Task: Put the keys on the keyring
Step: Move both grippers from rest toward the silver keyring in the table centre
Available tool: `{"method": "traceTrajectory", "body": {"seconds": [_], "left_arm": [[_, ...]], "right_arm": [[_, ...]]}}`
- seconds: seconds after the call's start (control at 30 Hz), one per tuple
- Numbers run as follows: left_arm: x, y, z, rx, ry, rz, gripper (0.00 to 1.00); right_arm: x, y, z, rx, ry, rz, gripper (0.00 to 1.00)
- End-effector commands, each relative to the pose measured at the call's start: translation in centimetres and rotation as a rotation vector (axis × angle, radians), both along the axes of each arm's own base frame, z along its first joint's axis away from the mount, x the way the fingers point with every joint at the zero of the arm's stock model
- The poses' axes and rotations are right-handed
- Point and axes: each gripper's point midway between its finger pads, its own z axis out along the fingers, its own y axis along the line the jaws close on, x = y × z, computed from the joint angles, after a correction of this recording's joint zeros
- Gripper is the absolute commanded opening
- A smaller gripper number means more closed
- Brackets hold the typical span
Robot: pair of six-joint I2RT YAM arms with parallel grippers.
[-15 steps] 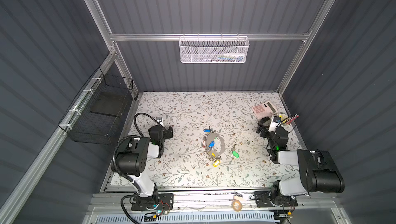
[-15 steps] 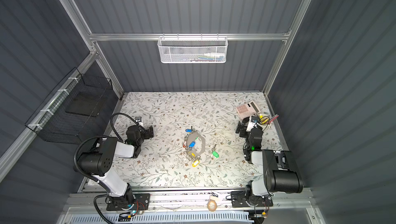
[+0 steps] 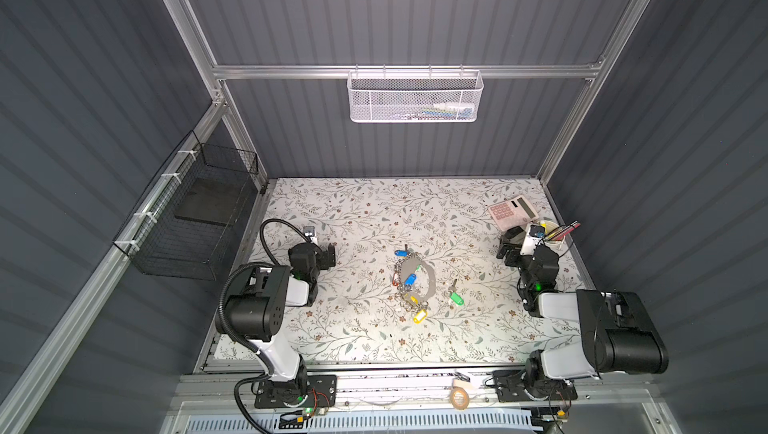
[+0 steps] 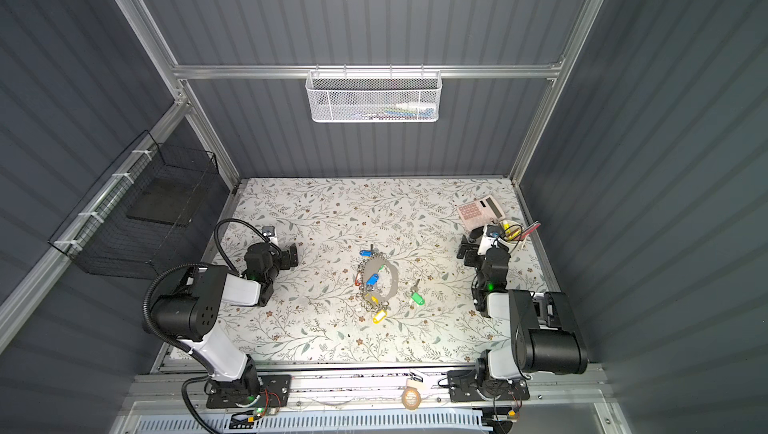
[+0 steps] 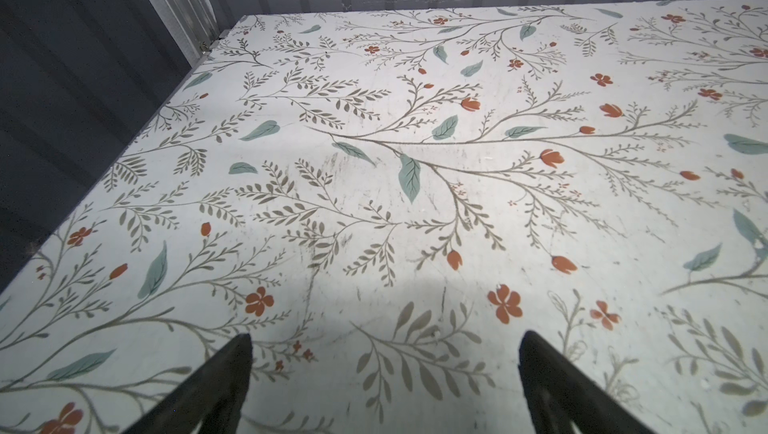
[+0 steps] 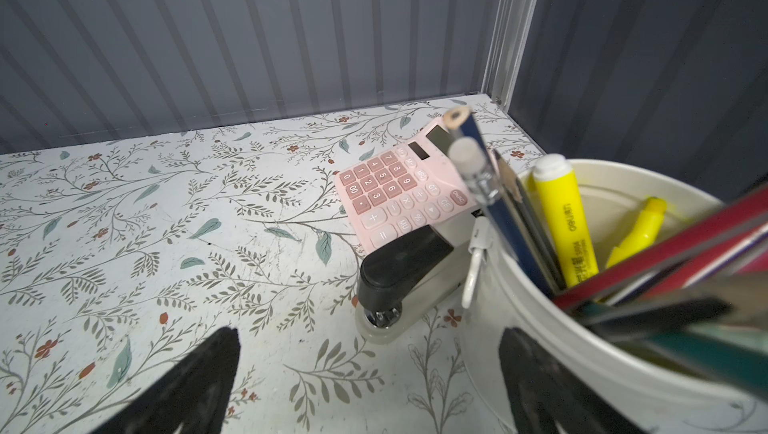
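Note:
The keys [image 3: 456, 297] [image 4: 417, 298], silver with a green tag, lie flat on the floral table just right of the keyring and apart from it. The keyring [image 3: 432, 282] [image 4: 393, 282] is a grey loop at the table's middle, strung with small rings, keys and blue, yellow and red tags. My left gripper [image 3: 329, 254] [image 4: 293, 256] [image 5: 384, 338] sits low at the left side, open over bare table. My right gripper [image 3: 508, 245] [image 4: 466, 247] [image 6: 370, 332] rests at the right side, open and empty. Neither wrist view shows the keys or the keyring.
A pink calculator [image 3: 513, 212] [image 6: 399, 191], a black stapler [image 6: 399, 274] and a white cup of pens [image 3: 552, 233] [image 6: 519, 320] crowd the far right corner beside my right gripper. A white mesh basket [image 3: 415, 97] hangs on the back wall and a black wire basket [image 3: 199, 220] on the left wall.

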Motion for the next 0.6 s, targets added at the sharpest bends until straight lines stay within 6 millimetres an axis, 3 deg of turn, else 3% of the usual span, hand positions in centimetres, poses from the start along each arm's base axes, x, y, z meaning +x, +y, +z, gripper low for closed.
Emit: {"method": "traceTrajectory", "body": {"seconds": [0.0, 0.57], "left_arm": [[0.56, 0.17, 0.59, 0.002, -0.013, -0.004, 1.00], [0.47, 0.24, 0.57, 0.001, -0.017, -0.002, 1.00]], "right_arm": [[0.44, 0.17, 0.54, 0.008, -0.012, 0.012, 0.99], [0.40, 0.13, 0.54, 0.010, -0.013, 0.010, 0.99]]}}
